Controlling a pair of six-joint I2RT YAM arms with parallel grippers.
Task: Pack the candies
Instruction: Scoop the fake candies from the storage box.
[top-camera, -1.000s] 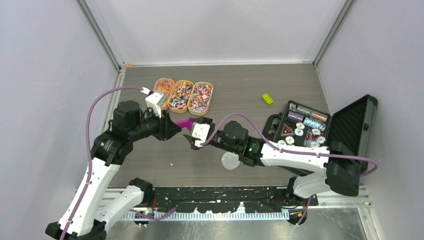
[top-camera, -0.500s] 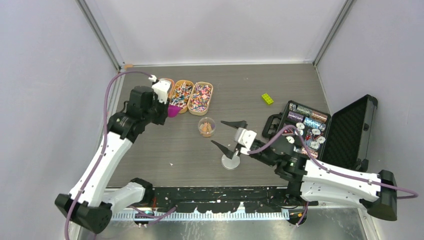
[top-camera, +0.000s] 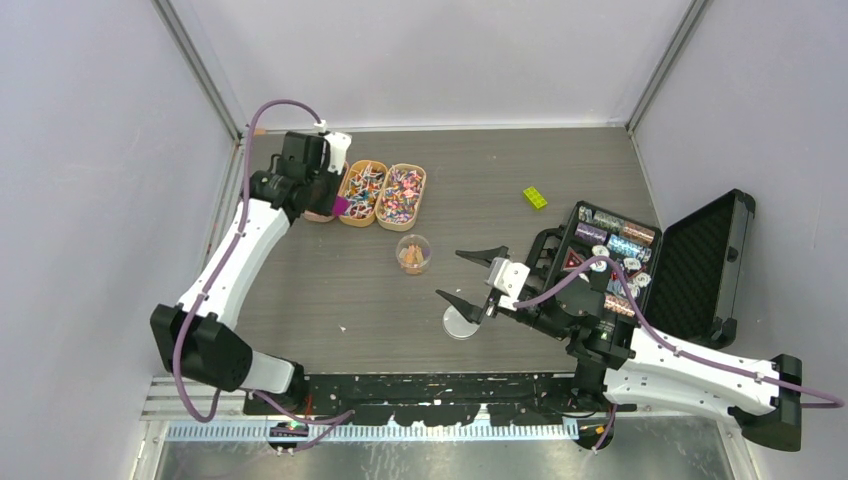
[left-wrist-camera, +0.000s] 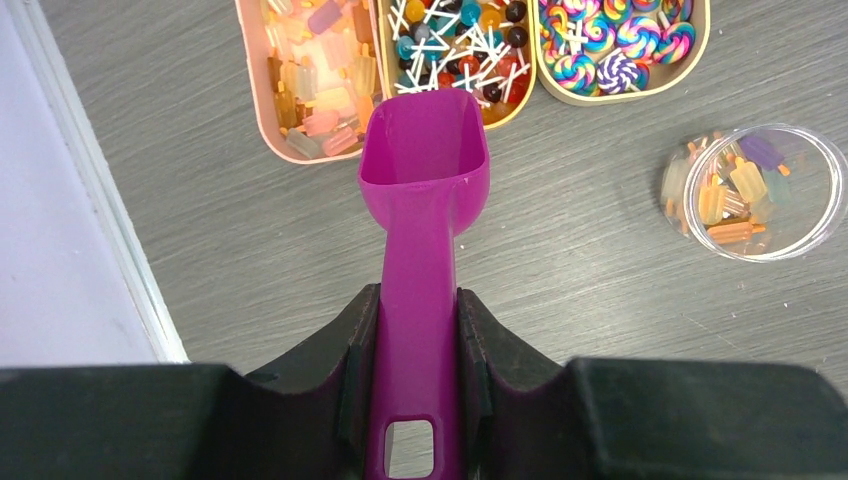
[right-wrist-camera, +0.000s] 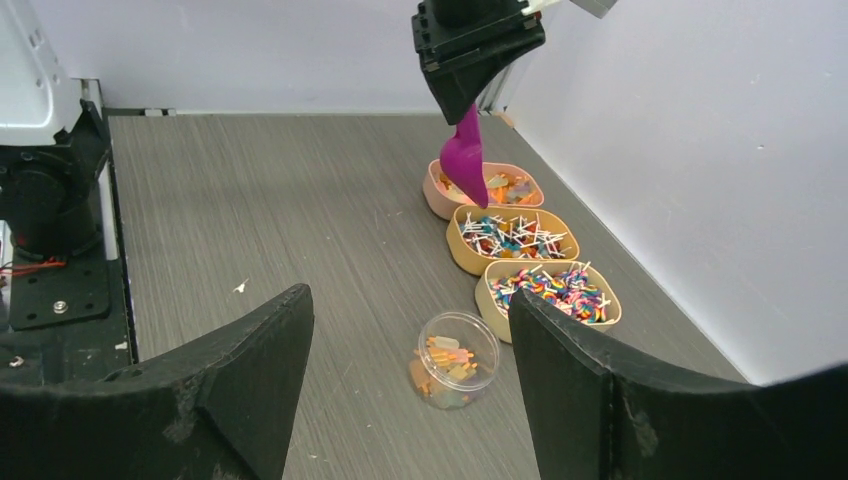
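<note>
Three trays (left-wrist-camera: 247, 95) of candies (left-wrist-camera: 310, 90) are cut off at top; the scoop (left-wrist-camera: 420, 200), clamped by the left gripper (left-wrist-camera: 417, 310), is pointed lengthwise at them; the right gripper (right-wrist-camera: 408, 300) is spread wide.

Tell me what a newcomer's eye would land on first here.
The purple scoop, clamped in the left gripper, is poised at the trays of bright candies at the table's far left. On the right, an open black case shows poker chips. Between them, the right gripper gapes open.

No readable text; markings on the poker chips (top-camera: 610, 262) are too small
</note>
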